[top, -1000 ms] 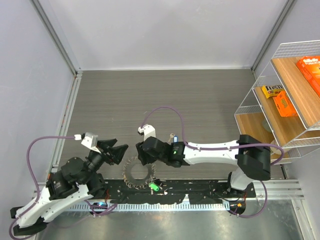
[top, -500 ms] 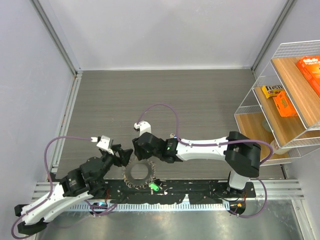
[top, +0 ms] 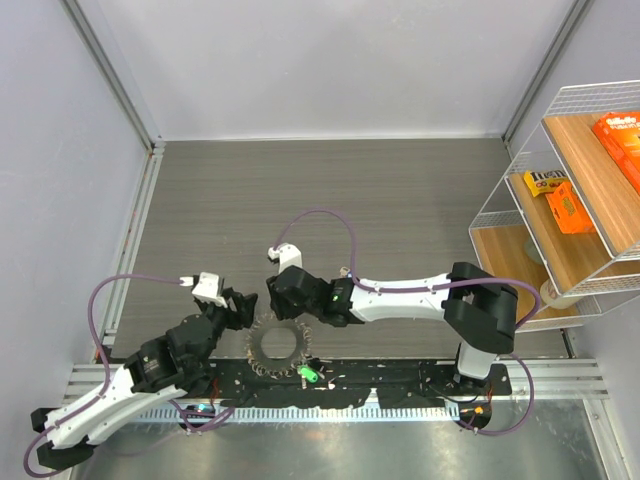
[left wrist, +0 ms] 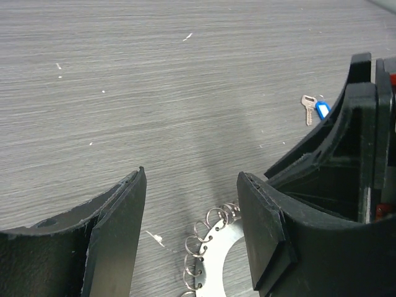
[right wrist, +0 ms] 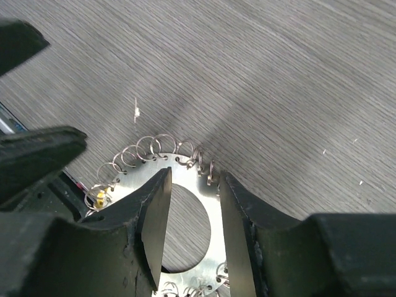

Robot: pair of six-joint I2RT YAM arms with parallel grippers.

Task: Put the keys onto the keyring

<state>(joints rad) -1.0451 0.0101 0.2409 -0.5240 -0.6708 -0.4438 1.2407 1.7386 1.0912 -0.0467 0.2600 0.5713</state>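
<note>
Our right claw [right wrist: 193,178] hangs over the far rim of the keyring [top: 275,345], fingers slightly apart and gripping nothing. Our left claw [left wrist: 192,185] gapes wide just left of it. We see the keyring flat on the table [top: 400,200] by the near edge, a blue-headed key [left wrist: 315,109] lying farther off

We read this as a robotics lab test cell, not a home or shop. Blank pale wall panels [top: 330,60] box in three sides, joined by bare aluminium posts [top: 110,70]. The grey wood-grain desk [top: 330,190] ends at a slotted metal rail [top: 560,375] where two arms [top: 410,298] are bolted, purple cables [top: 330,213] looping off them. On the right is a white wire rack [top: 530,170] with wooden shelves holding orange retail packs [top: 565,205], seemingly props.
</note>
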